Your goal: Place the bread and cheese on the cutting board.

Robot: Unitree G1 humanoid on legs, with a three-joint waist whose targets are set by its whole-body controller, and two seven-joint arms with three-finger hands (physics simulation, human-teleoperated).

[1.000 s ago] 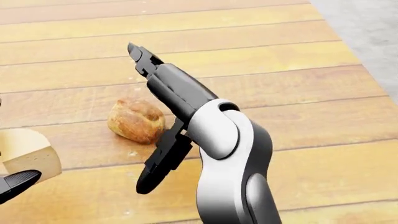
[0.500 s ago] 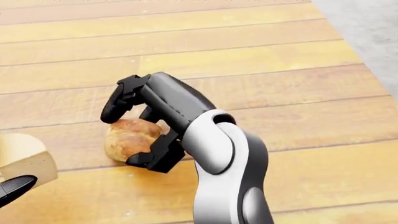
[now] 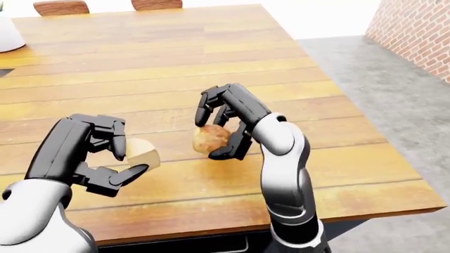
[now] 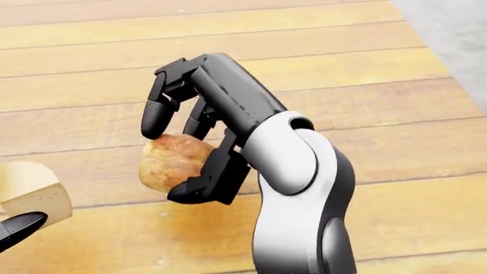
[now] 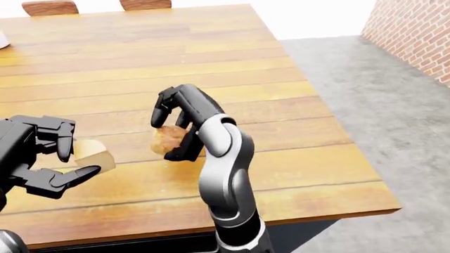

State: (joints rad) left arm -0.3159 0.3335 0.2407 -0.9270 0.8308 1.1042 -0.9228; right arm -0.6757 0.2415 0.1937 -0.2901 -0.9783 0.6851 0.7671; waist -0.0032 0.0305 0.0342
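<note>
The cutting board is not seen. At centre, the bread (image 4: 169, 161) is pinched by the right hand (image 4: 199, 134); the cheese (image 3: 141, 153) is held between the left hand's thumb and fingers.

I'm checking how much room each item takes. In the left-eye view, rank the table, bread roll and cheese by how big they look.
1. Table, by far largest.
2. Bread roll and cheese: look alike, both partly hidden by fingers, so unranked.

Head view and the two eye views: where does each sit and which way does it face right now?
Head view: on the head, angled steeply down at the table; right hand round the bread.
Left-eye view: on the head, looking across the table; both arms, left hand about the cheese.
Right-eye view: same, offset sideways.
All three share bread and cheese.
</note>
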